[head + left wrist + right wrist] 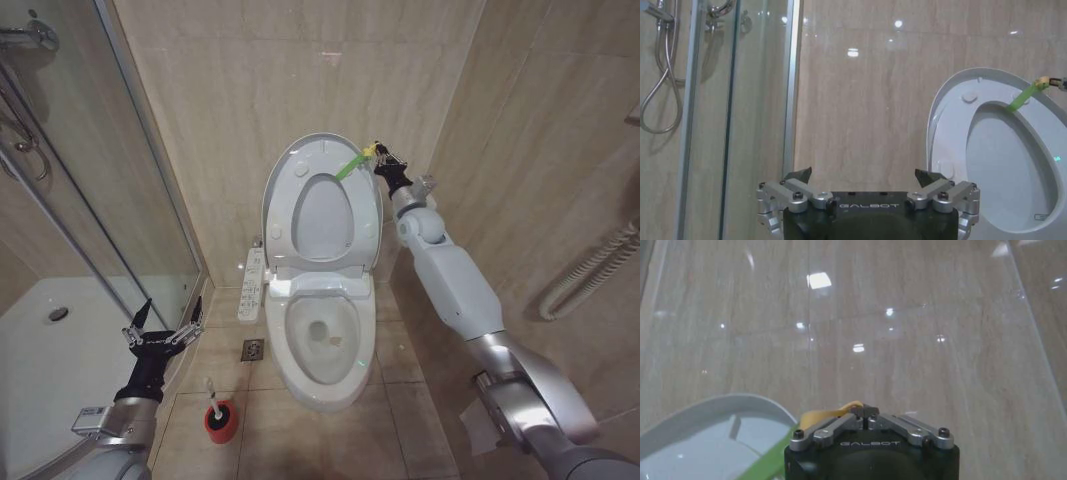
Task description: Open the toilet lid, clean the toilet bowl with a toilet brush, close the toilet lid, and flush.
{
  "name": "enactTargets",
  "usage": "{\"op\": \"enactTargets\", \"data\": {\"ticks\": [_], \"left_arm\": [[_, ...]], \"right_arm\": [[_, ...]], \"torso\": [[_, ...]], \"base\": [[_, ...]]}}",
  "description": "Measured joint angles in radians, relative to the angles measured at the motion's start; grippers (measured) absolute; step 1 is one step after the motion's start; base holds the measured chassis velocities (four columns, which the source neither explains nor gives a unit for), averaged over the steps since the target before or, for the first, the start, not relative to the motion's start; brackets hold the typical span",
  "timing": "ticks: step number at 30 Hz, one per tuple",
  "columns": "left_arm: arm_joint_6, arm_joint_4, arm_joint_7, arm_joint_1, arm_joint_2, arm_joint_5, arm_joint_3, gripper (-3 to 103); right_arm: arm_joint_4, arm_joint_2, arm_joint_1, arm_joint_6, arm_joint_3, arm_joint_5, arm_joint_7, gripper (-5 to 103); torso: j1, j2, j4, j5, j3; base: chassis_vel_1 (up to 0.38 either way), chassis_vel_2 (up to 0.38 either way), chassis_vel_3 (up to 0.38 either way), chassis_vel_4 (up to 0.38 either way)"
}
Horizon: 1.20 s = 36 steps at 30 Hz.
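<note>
Left gripper (pixel 158 333) parked low, left of the toilet bowl (pixel 322 350), fingers spread wide and empty, near the toilet brush (pixel 212 396) standing in its red holder (pixel 221 423) on the floor, presumably placed for the coming brush pickup. Toilet lid (pixel 283 185) upright against the wall above the bowl. Right gripper (pixel 377 154) at the lid's upper right edge, fingers pinched on the yellow-green tag (pixel 349 166), apparently to steady the raised lid.

One toilet lid (pixel 322 205), one toilet brush (pixel 213 397).
</note>
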Motion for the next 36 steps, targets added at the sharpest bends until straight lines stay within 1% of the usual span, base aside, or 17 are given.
{"op": "enactTargets", "data": {"ticks": [5, 15, 22, 23, 31, 32, 36], "left_arm": [[0.000, 0.000, 0.000, 0.000, 0.000, 0.000, 0.000, 100], [0.000, 0.000, 0.000, 0.000, 0.000, 0.000, 0.000, 100], [0.000, 0.000, 0.000, 0.000, 0.000, 0.000, 0.000, 100], [0.000, 0.000, 0.000, 0.000, 0.000, 0.000, 0.000, 100], [0.000, 0.000, 0.000, 0.000, 0.000, 0.000, 0.000, 100], [0.000, 0.000, 0.000, 0.000, 0.000, 0.000, 0.000, 100], [0.000, 0.000, 0.000, 0.000, 0.000, 0.000, 0.000, 100]], "right_arm": [[-0.032, 0.001, 0.000, 0.012, -0.003, -0.013, -0.007, 0], [-0.030, 0.008, -0.027, 0.021, -0.008, -0.049, 0.007, 0], [0.059, -0.027, -0.063, 0.007, 0.005, -0.056, 0.025, 0], [0.078, -0.035, -0.076, 0.008, 0.012, -0.070, 0.025, 9], [0.164, -0.070, -0.151, 0.004, 0.033, -0.068, 0.034, 9], [0.175, -0.072, -0.162, 0.002, 0.036, -0.062, 0.035, 36], [0.210, -0.080, -0.199, -0.009, 0.042, -0.040, 0.036, 36]], "torso": [[0.000, 0.000, -0.0002, 0.0000, 0.000], [0.000, 0.000, -0.0002, 0.0000, 0.000], [0.000, 0.000, -0.0001, 0.0000, 0.000], [0.000, 0.000, -0.0001, 0.0000, 0.000], [0.000, 0.000, -0.0004, 0.0001, 0.000], [0.000, 0.000, -0.0001, 0.0001, 0.000], [0.000, 0.000, -0.0001, 0.0000, 0.000]], "base": [[0.000, 0.000, 0.000, 0.000], [0.000, 0.000, 0.000, 0.000], [0.000, 0.000, 0.000, 0.000], [0.000, 0.000, 0.000, 0.000], [0.000, 0.000, 0.000, 0.000], [0.000, 0.000, 0.000, 0.000], [0.000, 0.000, 0.000, 0.000]]}}
